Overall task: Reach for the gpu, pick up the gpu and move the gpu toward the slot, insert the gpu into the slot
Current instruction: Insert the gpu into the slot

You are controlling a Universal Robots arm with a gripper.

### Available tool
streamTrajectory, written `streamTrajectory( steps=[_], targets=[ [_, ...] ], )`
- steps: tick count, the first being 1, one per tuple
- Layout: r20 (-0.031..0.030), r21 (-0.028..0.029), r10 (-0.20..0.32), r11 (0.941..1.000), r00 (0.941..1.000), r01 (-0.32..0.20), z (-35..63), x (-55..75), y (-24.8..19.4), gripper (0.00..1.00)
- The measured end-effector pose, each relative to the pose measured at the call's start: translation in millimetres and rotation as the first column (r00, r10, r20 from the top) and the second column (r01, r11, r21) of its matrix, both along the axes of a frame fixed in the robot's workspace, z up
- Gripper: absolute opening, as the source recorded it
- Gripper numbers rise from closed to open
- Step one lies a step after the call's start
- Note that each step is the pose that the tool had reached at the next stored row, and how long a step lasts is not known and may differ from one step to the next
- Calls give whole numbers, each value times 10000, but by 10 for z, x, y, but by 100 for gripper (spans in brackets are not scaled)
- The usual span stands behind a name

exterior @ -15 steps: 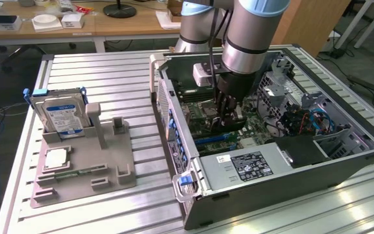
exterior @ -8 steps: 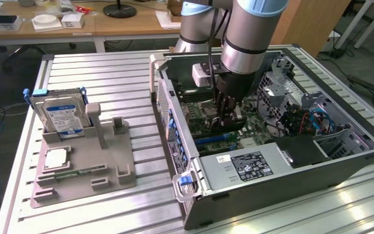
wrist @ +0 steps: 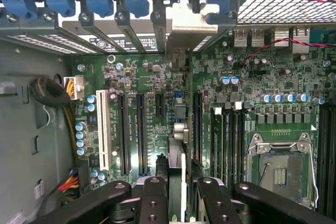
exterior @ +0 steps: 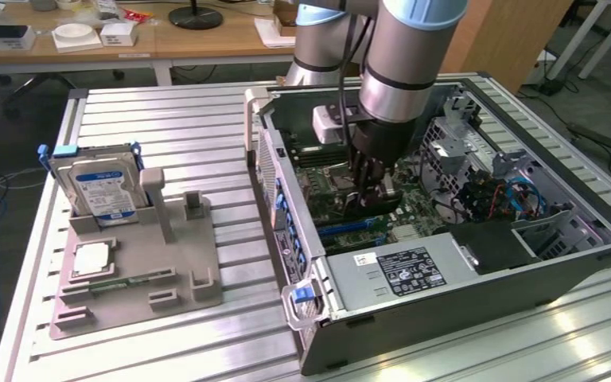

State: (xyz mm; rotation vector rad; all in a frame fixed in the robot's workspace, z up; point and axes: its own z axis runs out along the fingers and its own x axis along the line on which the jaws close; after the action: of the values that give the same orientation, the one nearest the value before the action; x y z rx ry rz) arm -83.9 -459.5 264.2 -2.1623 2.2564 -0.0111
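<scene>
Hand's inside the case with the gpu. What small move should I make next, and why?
Probably a short, slow push straight down. The hand grips the gpu edge-on, upright over the motherboard, with its metal bracket at the rear openings. I cannot tell whether the card's edge has entered the slot, so keep the move small.

Silver-grey arm, blue-capped joints, black hand.

One open computer case, one motherboard, one grey holder tray, one blue-labelled hard drive, one processor chip, one robot arm.
</scene>
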Motion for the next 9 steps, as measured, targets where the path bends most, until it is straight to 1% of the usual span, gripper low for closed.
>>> streamTrajectory(
  steps=[9],
  targets=[
    [5, -1, 7, 10000, 10000, -7, -25, -27, -6, 26]
  ],
)
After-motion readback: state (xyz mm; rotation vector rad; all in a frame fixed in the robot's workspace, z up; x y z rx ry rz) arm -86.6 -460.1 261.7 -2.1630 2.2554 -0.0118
